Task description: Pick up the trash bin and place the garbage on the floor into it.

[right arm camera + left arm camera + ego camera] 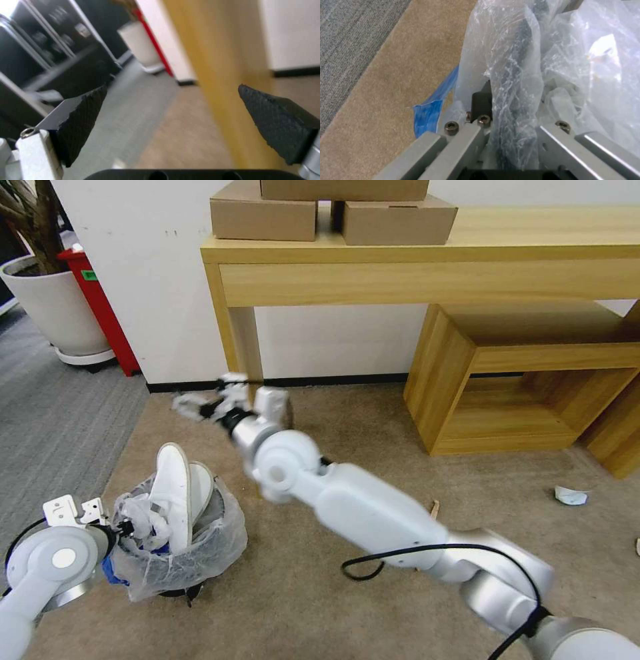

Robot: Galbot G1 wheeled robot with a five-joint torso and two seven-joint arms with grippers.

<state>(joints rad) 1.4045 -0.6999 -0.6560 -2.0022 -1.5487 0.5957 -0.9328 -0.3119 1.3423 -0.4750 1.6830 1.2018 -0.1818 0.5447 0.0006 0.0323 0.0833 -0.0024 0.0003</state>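
Observation:
The trash bin (200,553), dark and lined with a crinkled clear bag, stands on the beige floor (320,607) at lower left. Two white slippers (175,493) stick upright out of it. My left gripper (123,527) is shut on the bin's bag-covered rim (516,75), and a blue wrapper (430,112) hangs beside it. My right gripper (187,407) hovers open and empty above the carpet beyond the bin, near the desk leg (213,75); its black pads (83,117) stand wide apart. A white tissue wad (571,495) and a wooden stick (435,508) lie on the carpet to the right.
A wooden desk (413,267) with cardboard boxes (263,217) stands against the wall ahead, with a low wooden shelf unit (507,380) under it. A white planter (57,307) and a red object (100,307) stand at far left on the grey ribbed carpet (60,420).

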